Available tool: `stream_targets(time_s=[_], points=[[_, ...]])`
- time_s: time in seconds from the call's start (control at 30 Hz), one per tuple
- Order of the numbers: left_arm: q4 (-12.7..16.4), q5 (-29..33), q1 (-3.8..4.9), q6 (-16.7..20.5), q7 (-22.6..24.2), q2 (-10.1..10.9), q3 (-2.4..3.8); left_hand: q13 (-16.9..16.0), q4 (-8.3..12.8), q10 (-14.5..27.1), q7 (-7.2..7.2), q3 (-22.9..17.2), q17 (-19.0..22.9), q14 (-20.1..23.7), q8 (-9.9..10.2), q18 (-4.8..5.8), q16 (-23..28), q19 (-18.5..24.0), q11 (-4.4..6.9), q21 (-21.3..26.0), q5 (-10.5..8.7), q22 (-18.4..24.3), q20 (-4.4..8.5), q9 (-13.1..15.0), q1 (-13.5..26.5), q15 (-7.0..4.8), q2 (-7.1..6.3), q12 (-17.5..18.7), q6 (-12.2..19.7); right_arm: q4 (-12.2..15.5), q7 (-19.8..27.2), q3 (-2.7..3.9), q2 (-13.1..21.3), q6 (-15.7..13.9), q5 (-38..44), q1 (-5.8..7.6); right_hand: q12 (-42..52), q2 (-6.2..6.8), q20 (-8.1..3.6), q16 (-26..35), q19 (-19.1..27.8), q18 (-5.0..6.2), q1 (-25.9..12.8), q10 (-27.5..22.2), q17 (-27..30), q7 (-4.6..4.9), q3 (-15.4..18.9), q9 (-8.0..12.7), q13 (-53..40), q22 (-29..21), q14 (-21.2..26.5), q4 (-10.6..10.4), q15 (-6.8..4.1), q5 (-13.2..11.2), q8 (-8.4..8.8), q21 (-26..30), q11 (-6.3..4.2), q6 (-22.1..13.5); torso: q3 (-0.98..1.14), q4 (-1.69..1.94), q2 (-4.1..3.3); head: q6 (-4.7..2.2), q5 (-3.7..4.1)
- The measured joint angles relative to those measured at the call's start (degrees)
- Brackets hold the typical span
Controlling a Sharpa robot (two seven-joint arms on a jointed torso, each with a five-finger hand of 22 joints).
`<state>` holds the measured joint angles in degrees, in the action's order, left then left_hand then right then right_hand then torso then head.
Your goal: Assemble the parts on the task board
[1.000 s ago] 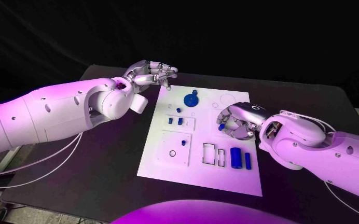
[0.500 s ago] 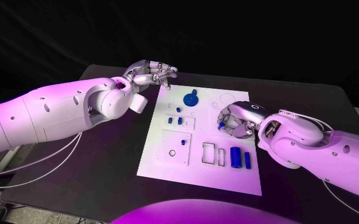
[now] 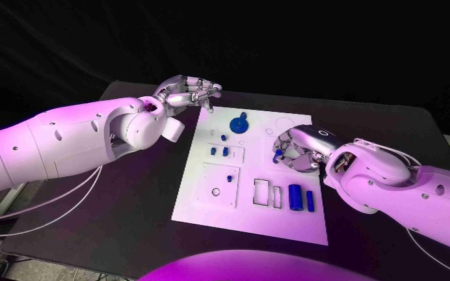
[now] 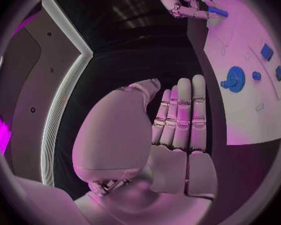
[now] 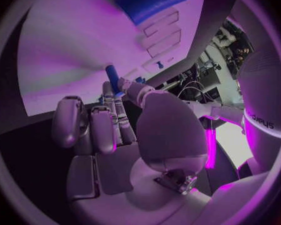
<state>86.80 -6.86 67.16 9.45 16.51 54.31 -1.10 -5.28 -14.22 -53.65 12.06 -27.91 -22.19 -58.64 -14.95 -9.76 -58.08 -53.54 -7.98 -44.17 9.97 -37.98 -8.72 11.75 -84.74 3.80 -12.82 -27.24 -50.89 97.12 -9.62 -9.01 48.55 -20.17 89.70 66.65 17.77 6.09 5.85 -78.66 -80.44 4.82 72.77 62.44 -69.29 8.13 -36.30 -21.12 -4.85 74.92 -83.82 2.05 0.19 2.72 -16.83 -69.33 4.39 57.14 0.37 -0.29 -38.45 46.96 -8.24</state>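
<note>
The white task board (image 3: 211, 206) lies mid-table. My right hand (image 3: 300, 149) hovers over the board's middle right and pinches a small blue peg (image 3: 277, 157) in its fingertips. The right wrist view shows the peg (image 5: 112, 78) at the fingertips above the board (image 5: 72, 45). A blue gear (image 3: 240, 123) sits at the board's far end, with small blue pieces (image 3: 220, 151) in a frame below it. Two blue cylinders (image 3: 301, 198) lie near the rectangular slots (image 3: 268, 193). My left hand (image 3: 190, 92) hangs off the board's far left corner, fingers loosely bent, holding nothing.
The black table (image 3: 122, 229) has bare room on both sides of the board. The left wrist view shows the gear (image 4: 233, 79) on the board (image 4: 253, 120) and the right hand (image 4: 178, 0) with its peg (image 4: 217, 11).
My right hand has shifted very slightly over the board with the peg still in its fingertips. The left hand has stayed put.
</note>
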Motion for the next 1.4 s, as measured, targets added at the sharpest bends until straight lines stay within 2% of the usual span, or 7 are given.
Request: stream_targets(time_s=[0.3, 0.53, 0.9, 1.23, 1.4], points=[[-0.3, 0.0, 0.0, 0.0, 0.0, -0.2, 0.0, 0.0, 0.0, 0.0, 0.0, 0.0, 0.0, 0.0, 0.0, 0.0, 0.0, 0.0, 0.0, 0.0, 0.0, 0.0, 0.0, 0.0, 0.0, 0.0, 0.0, 0.0, 0.0, 5.2, 0.3, 0.46, 1.8, -1.6, -0.9, 1.92, -0.2, 0.0, 0.0, 0.0, 0.0, 0.0, 0.0, 0.0, 0.0, -0.09, -0.2, 0.0, 0.0, 0.0, 0.0, 0.2, 0.0, 0.3, 0.0, 0.0, 0.02, -0.1, -0.03, -0.04, 0.03, -0.09, -0.04], [-0.6, 0.0, 0.0, -0.1, 0.0, -0.6, 0.0, 0.0, 0.0, 0.0, 0.0, 0.0, 0.0, 0.0, 0.0, 0.0, 0.0, 0.0, 0.0, 0.0, 0.0, 0.0, 0.0, 0.0, 0.0, 0.0, 0.0, 0.0, 0.0, 7.3, 0.9, 0.48, -1.2, -2.2, -1.8, 1.96, -0.3, -0.37, 0.0, 0.0, 0.0, 0.0, 0.4, 0.0, 0.0, -0.09, -0.3, 0.0, 0.1, 0.0, 0.0, 0.3, 0.0, 0.3, 0.0, 0.0, 0.02, -0.1, 0.02, -0.12, 0.04, -0.18, -0.16], [-1.6, 0.0, -0.03, -0.2, 0.0, -1.7, -0.01, -0.1, 0.0, 0.0, -0.2, 0.0, 0.0, 0.0, 0.0, 0.01, 0.0, -0.2, 0.0, 0.0, 0.0, 0.0, -0.21, 0.0, 0.0, 0.0, 0.0, 0.0, 0.2, 7.1, 2.8, 0.15, -9.4, -2.6, -2.2, -1.3, -0.5, -0.51, 0.0, 0.0, 0.0, 0.01, 0.6, 0.0, 0.0, -0.14, -0.5, 0.0, 0.2, 0.0, 0.0, 0.5, 0.0, 0.3, 0.0, 0.0, 0.04, -0.5, 0.01, -0.01, -0.02, -0.52, -0.63], [-1.7, 0.0, -0.04, -0.3, 0.0, -2.1, -0.02, -0.1, 0.0, 0.0, -0.2, 0.0, 0.0, 0.0, 0.0, 0.01, 0.0, -0.2, 0.0, 0.0, 0.0, 0.0, -0.21, 0.0, 0.0, 0.0, 0.0, 0.0, 0.2, 4.3, 4.0, -0.52, -13.2, -2.5, -2.2, -4.15, -0.5, -0.64, 0.0, 0.0, 0.0, 0.01, 0.7, 0.0, 0.0, -0.13, -0.5, 0.0, 0.2, 0.0, 0.0, 0.5, 0.0, 0.6, 0.0, 0.0, 0.04, -0.7, -0.02, -0.04, -0.09, -0.3, -1.23], [-1.7, 0.0, -0.04, -0.4, 0.0, -2.2, -0.02, -0.1, 0.0, 0.0, -0.2, 0.0, 0.0, 0.0, 0.0, 0.0, 0.0, -0.2, 0.0, 0.0, 0.0, 0.0, -0.21, 0.0, 0.0, 0.0, 0.0, 0.0, 0.2, 3.0, 4.3, -0.75, -14.1, -2.2, -2.1, -4.96, -0.6, -0.64, 0.0, 0.0, 0.0, 0.01, 0.7, 0.0, 0.0, -0.11, -0.5, 0.0, 0.2, 0.0, 0.0, 0.5, 0.0, 0.6, 0.0, 0.0, 0.05, -0.9, -0.01, -0.06, -0.09, -0.13, -1.4]])
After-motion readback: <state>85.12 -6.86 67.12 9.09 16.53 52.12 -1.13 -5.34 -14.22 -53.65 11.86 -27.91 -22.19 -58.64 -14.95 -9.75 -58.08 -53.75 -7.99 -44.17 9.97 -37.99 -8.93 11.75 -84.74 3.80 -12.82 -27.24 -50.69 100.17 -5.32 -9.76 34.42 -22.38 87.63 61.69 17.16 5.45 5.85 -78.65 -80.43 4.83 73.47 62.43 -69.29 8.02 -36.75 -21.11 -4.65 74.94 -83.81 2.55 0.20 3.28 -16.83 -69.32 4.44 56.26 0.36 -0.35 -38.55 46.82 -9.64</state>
